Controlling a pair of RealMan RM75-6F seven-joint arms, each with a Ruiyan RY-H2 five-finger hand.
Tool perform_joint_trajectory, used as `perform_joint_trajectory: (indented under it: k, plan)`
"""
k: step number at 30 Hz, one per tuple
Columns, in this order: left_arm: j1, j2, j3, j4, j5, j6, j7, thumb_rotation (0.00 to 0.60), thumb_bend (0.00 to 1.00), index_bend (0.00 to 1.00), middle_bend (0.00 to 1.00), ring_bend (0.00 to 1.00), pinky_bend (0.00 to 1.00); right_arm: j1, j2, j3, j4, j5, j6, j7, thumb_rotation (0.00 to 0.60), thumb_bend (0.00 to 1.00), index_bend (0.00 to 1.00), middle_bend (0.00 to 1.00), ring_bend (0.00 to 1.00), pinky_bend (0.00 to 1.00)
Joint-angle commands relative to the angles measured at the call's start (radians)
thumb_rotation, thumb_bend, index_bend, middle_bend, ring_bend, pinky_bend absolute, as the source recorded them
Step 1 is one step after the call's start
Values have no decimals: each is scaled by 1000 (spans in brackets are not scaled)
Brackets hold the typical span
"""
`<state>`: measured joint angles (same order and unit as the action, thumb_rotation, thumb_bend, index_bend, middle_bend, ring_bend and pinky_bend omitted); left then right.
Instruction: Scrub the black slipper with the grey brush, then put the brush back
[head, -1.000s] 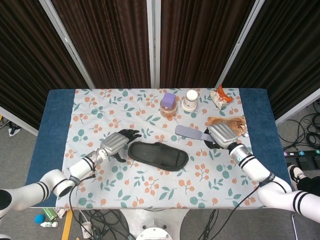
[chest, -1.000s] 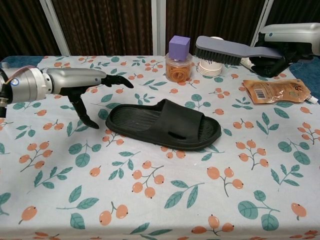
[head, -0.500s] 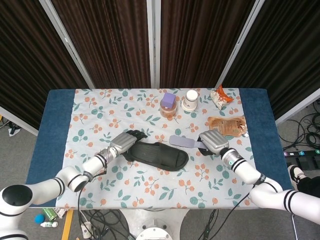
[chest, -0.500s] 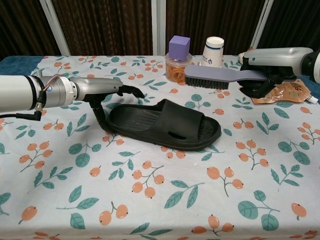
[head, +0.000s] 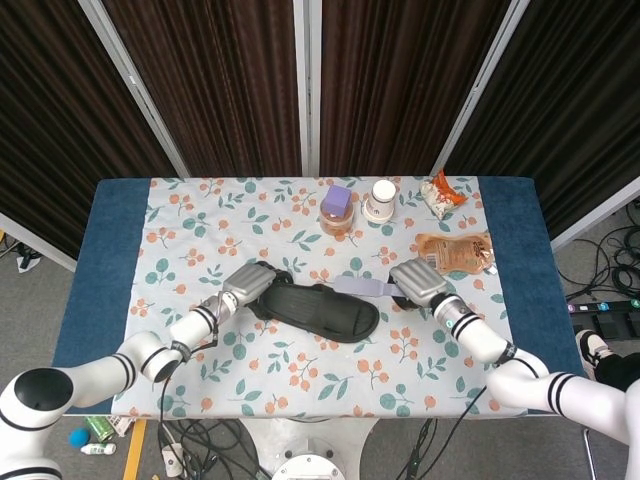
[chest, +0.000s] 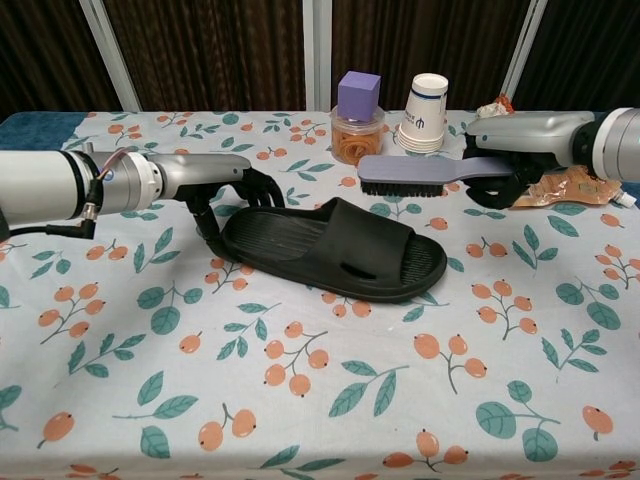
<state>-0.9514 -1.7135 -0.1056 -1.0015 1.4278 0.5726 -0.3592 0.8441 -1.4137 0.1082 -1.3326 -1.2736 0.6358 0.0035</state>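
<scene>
The black slipper (head: 322, 310) (chest: 335, 249) lies flat in the middle of the floral cloth, toe end to the right. My left hand (head: 248, 286) (chest: 215, 190) grips its heel end, fingers curled over the rim and thumb down the side. My right hand (head: 417, 282) (chest: 522, 146) holds the grey brush (head: 362, 287) (chest: 425, 174) by its handle. The brush is level, bristles down, and hovers just above and behind the slipper's toe strap, apart from it.
Behind the slipper stand a jar with a purple block (chest: 359, 118) on top and a paper cup (chest: 427, 110). A brown pouch (head: 455, 250) (chest: 570, 184) lies behind my right hand and forearm, and a snack bag (head: 440, 193) sits at the back right.
My left hand slid right and closed on the slipper's heel. My right hand carried the brush left and lower, from beside the pouch to just over the slipper's toe end.
</scene>
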Motion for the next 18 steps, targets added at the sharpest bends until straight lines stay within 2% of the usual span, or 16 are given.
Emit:
perform_joint_trajectory:
  k: [1,9,18]
  plan:
    - [-1,0,1,-2,-6,0,2,600,230,385,450,277,191,19,-37,3,28,-21,-5,8,600,827,1000,1000,1000,1000]
    - [-5,1,0,-4,-28,-6,13,600,230,385,450,277,191,47,-112,-22,79,-68,-6,-35,600,828,1000,1000,1000,1000]
    - [-6,-2,2,3,-44,-10,23,600,230,385,450,277,191,27,-55,-105,0,-182,21,-7,600,829,1000,1000,1000,1000]
